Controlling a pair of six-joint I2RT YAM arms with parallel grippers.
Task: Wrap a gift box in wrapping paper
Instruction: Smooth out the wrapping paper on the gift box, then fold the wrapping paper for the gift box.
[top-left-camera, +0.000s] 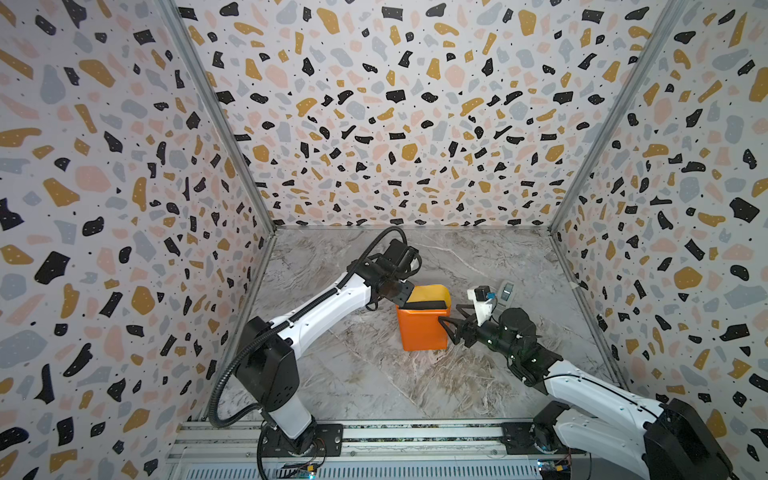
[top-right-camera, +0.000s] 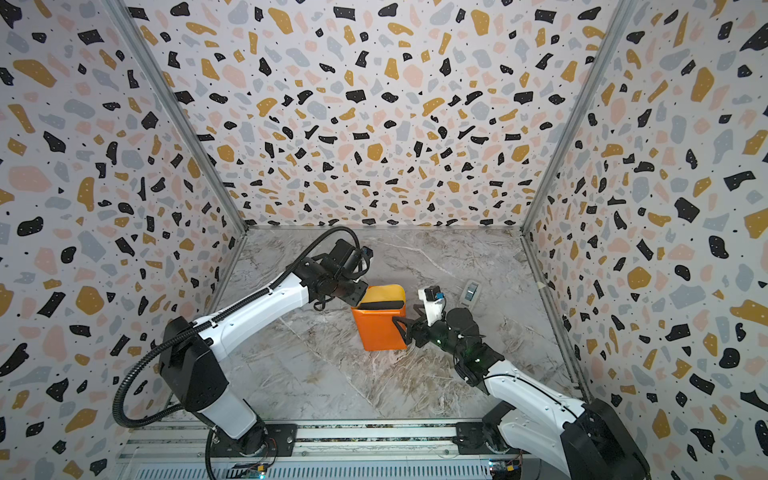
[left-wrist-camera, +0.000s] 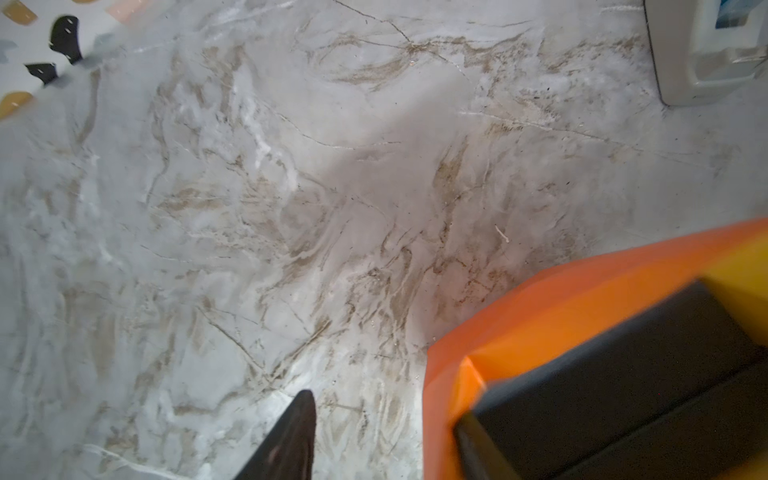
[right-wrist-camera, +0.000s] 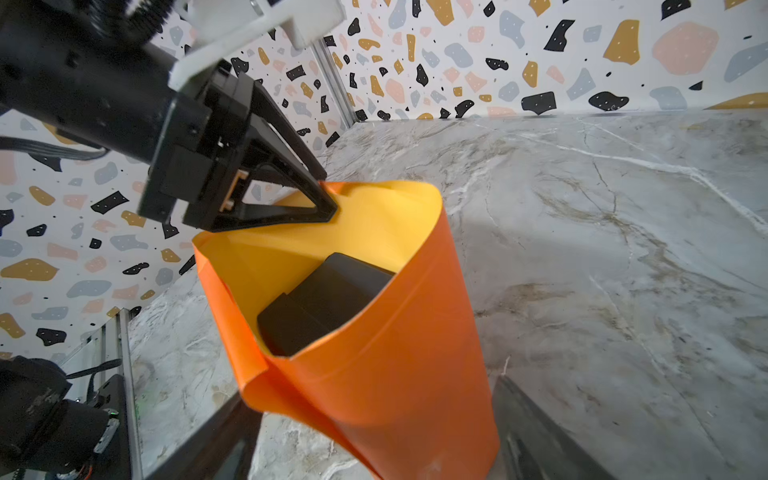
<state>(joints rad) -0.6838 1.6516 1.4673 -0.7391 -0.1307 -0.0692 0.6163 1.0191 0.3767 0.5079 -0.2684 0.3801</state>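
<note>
The gift box (top-left-camera: 426, 306) sits on the table (top-left-camera: 478, 257) inside the wrapping paper (top-left-camera: 422, 332), which curls up around it (orange face outward). The right gripper (top-left-camera: 449, 313) stands spread-fingered astride the paper. Whether the left gripper (right-wrist-camera: 328, 199) pinches the far flap is unclear.

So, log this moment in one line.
left pincer: at wrapping paper rim | right pincer: open | gift box: inside upturned paper

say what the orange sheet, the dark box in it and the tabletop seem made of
Wrapping paper: thin paper, smooth with a faint sheen; it curls and creases, orange outside, yellow inside.
Gift box: probably matte cardboard; dark, sharp edges, no glare.
Tabletop: marble-look surface, grey with tan veins; stone or printed laminate, cannot tell.
</note>
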